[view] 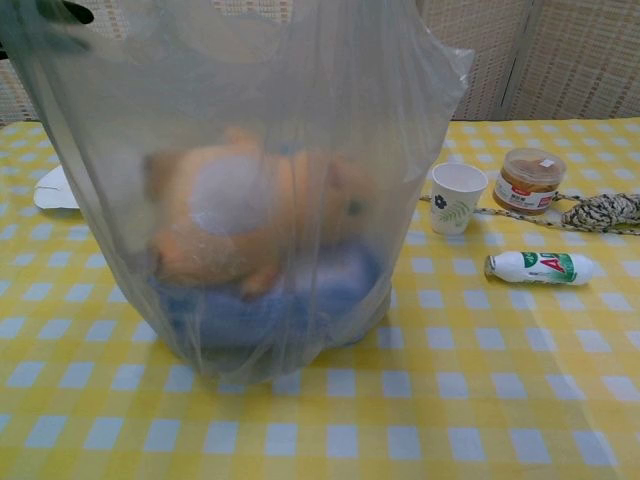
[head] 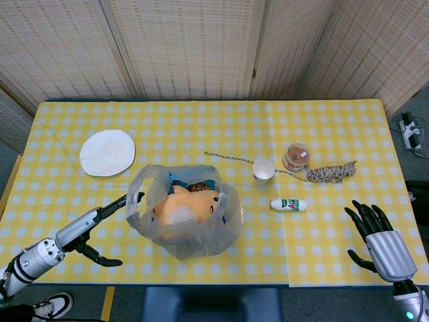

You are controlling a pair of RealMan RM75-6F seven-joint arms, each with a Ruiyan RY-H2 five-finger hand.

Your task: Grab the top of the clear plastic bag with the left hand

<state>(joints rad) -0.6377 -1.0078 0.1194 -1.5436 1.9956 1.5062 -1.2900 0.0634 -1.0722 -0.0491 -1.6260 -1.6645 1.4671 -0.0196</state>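
Observation:
A clear plastic bag (head: 186, 211) stands near the table's front edge, holding an orange plush toy (head: 181, 204) over something blue. In the chest view the bag (view: 250, 180) fills the left half of the frame. My left hand (head: 107, 225) reaches in from the lower left, fingers spread, with its upper fingertips (head: 136, 196) at the bag's left rim. A dark fingertip (view: 60, 12) shows at the bag's top left in the chest view. It holds nothing. My right hand (head: 379, 241) hovers open at the table's front right corner, far from the bag.
A white plate (head: 107, 152) lies left of centre. Right of the bag stand a paper cup (head: 263, 170) and a lidded jar (head: 296, 155), with a small white bottle (head: 289, 204) lying down and a rope bundle (head: 330, 172) trailing a cord.

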